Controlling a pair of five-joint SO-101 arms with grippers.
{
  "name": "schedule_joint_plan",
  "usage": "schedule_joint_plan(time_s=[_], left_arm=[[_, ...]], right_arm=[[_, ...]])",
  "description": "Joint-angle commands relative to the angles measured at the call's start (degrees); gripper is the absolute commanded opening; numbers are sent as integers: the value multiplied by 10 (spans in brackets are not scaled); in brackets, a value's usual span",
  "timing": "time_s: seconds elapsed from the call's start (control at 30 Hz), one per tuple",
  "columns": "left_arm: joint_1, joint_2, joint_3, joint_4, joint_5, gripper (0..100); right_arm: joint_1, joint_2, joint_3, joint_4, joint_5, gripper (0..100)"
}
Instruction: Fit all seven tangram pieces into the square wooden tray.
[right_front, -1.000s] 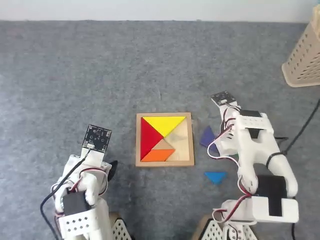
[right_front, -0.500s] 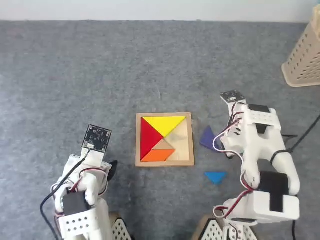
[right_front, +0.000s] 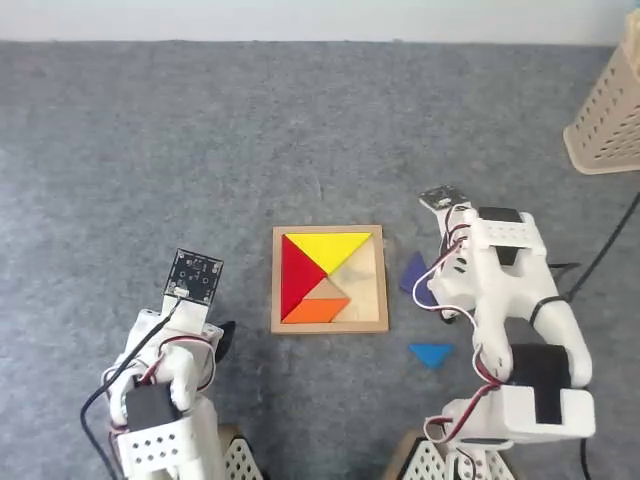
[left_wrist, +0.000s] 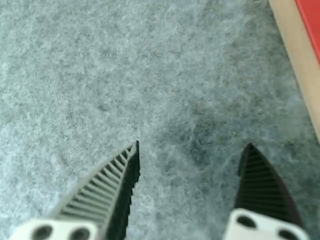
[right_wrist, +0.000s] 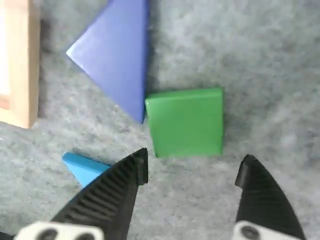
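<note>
- Left arm (right_front: 165, 370), lower left of the high view: unchanged over the last second. Its left claw (left_wrist: 192, 146) stands wide open and empty above bare grey tabletop (right_front: 150, 150), with the tray's rim just beside it in the left wrist view.
- Square wooden tray (right_front: 330, 327), centre of the high view: its contents are as before. The red triangle (right_front: 297, 275) fills the left side, the yellow triangle (right_front: 328, 250) the top and the orange parallelogram (right_front: 315, 311) the lower left. The right-hand part appears pale, and that is bare tray floor.
- Loose pieces, right of the tray: the dark blue triangle (right_front: 413, 272) lies just beside the tray's right rim and is partly covered by the right arm. The light blue triangle (right_front: 431, 353) lies lower down, apart from it. Neither has shifted. The green square (right_wrist: 185, 121) touches a corner of the dark blue triangle in the right wrist view; in the high view the arm hides it.
- Right arm (right_front: 500, 290), right of centre: it swung to the right half a second ago and has now returned left, over the loose pieces. Its right claw (right_wrist: 195, 156) is wide open and grips nothing, poised just short of the green square's near edge. This is probably an alignment for picking up that square.
- All seven pieces can be counted. The seventh is the small tan triangle in the tray, above the orange piece.
</note>
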Motion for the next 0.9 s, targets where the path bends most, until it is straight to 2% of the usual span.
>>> schedule_joint_plan(time_s=[0.0, 0.2, 0.5, 0.57, 0.73, 0.87], left_arm=[[2, -10, -7, 1, 4, 299], [2, -10, -7, 1, 4, 299], [2, -10, -7, 1, 4, 299], [2, -10, -7, 1, 4, 299], [2, -10, -7, 1, 4, 299], [2, -10, -7, 1, 4, 299]], right_arm=[[0, -48, -21, -15, -5, 293], [0, -51, 31, -77, -11, 292], [-3, -50, 49, -110, -11, 291], [-1, -44, 52, -119, -11, 260], [0, -18, 53, -138, -11, 103], [12, -18, 50, -137, -13, 69]])
